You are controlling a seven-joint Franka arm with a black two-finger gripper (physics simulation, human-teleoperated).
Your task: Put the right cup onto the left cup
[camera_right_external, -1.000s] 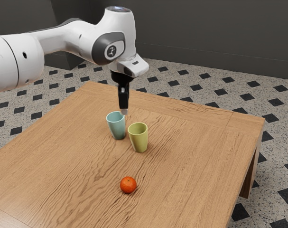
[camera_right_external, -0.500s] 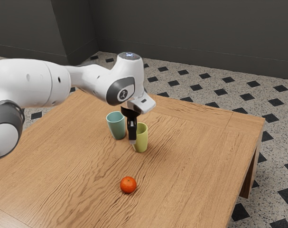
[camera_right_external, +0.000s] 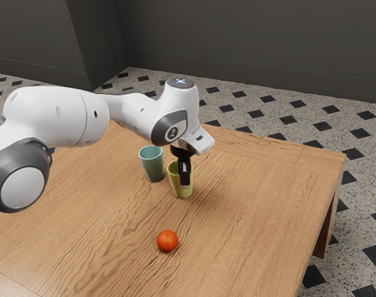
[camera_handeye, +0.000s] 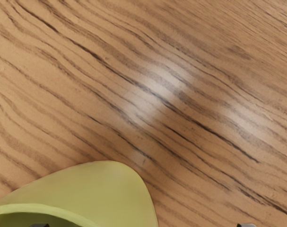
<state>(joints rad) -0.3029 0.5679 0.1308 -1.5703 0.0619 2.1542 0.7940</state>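
My gripper point(camera_right_external: 185, 185) points down at the yellow-green cup point(camera_right_external: 175, 178), covering part of its rim and side in the exterior view. In the wrist view the gripper point(camera_handeye: 143, 225) is open, its two tips wide apart at the lower edge: one over the mouth of the yellow-green cup point(camera_handeye: 100, 191), the other past its outer wall, over wood. The teal cup point(camera_right_external: 152, 164) stands upright beside it, toward the exterior view's left, with a small gap between them.
An orange fruit point(camera_right_external: 167, 241) lies on the wooden table point(camera_right_external: 249, 210), nearer the exterior camera than both cups. The table's edge runs along the exterior view's right.
My hand has come down and moved toward the exterior view's right, from above the teal cup to the yellow-green one. Both cups and the fruit have stayed put.
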